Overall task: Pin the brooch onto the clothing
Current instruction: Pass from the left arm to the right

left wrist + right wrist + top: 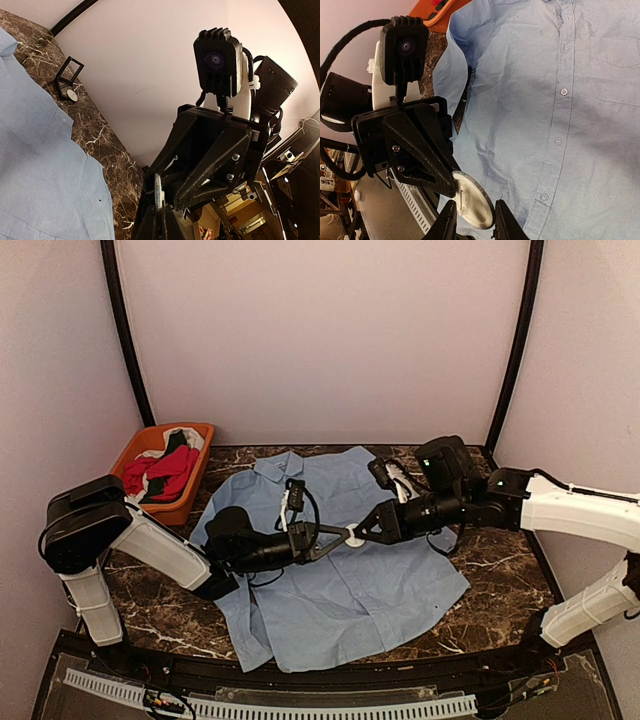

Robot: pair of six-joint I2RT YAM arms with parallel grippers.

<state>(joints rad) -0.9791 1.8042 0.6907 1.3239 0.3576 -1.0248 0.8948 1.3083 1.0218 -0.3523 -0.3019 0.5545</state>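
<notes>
The right gripper (165,196), camera on top, faces close, its black fingers beside a brooch (158,192) seen edge-on. A blue shirt (35,165) lies on the marble table (100,140); a small black frame (67,77) stands near the wall.

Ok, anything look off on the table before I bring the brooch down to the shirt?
Nothing spilled or damaged. The shirt lies spread out, buttoned, with one dark speck near its edge. The brooch hangs above it, pinched by the left gripper, the right gripper straddling it.
</notes>
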